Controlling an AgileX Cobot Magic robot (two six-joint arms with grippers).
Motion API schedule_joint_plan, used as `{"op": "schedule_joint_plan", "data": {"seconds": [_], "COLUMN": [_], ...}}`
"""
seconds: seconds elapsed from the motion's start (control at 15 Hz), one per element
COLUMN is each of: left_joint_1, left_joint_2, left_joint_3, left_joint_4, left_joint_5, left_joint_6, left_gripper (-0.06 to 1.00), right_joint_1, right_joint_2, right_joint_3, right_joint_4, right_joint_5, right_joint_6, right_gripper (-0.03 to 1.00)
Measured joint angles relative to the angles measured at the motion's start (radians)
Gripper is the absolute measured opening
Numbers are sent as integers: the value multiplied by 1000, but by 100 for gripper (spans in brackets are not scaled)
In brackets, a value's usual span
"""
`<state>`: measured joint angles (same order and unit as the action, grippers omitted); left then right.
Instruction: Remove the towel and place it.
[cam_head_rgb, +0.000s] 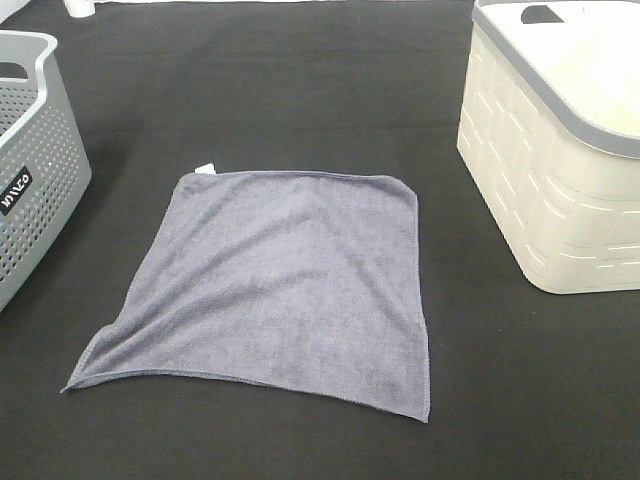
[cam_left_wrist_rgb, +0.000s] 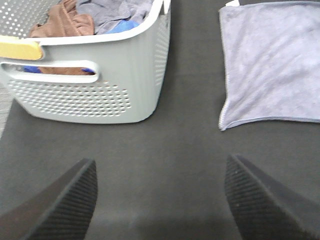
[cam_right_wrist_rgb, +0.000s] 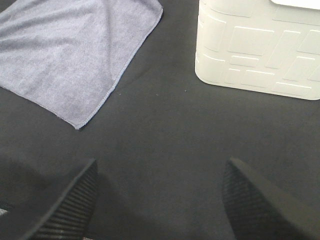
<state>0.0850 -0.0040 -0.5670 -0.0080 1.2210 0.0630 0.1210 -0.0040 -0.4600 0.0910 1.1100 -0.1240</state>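
Note:
The bluish-grey towel (cam_head_rgb: 280, 285) lies spread flat on the black table, its small white tag at the far left corner. It also shows in the left wrist view (cam_left_wrist_rgb: 272, 65) and in the right wrist view (cam_right_wrist_rgb: 70, 55). Neither arm shows in the exterior high view. My left gripper (cam_left_wrist_rgb: 160, 200) is open and empty above bare table, between the grey basket and the towel. My right gripper (cam_right_wrist_rgb: 160, 200) is open and empty above bare table, near the towel's front right corner and the cream basket.
A grey perforated basket (cam_head_rgb: 30, 170) stands at the left edge; the left wrist view (cam_left_wrist_rgb: 90, 80) shows brown, grey and blue cloths in it. A cream basket with a grey rim (cam_head_rgb: 560, 150) stands at the right and shows in the right wrist view (cam_right_wrist_rgb: 260, 45).

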Motion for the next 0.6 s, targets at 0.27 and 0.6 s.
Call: {"op": "schedule_joint_plan", "data": {"seconds": [0.27,0.6], "left_joint_1": [0,0], "left_joint_2": [-1,-1], "left_joint_3": [40,48], "left_joint_4": [-122,-122], "left_joint_5": [-110,-130], "left_joint_6": [51,-30], "left_gripper": [68,68], "right_joint_1": [0,0], "right_joint_2": [0,0], "right_joint_3": [3,3], "right_joint_4": [0,0], "right_joint_5": [0,0], "right_joint_6": [15,15], "right_gripper": [68,68]}}
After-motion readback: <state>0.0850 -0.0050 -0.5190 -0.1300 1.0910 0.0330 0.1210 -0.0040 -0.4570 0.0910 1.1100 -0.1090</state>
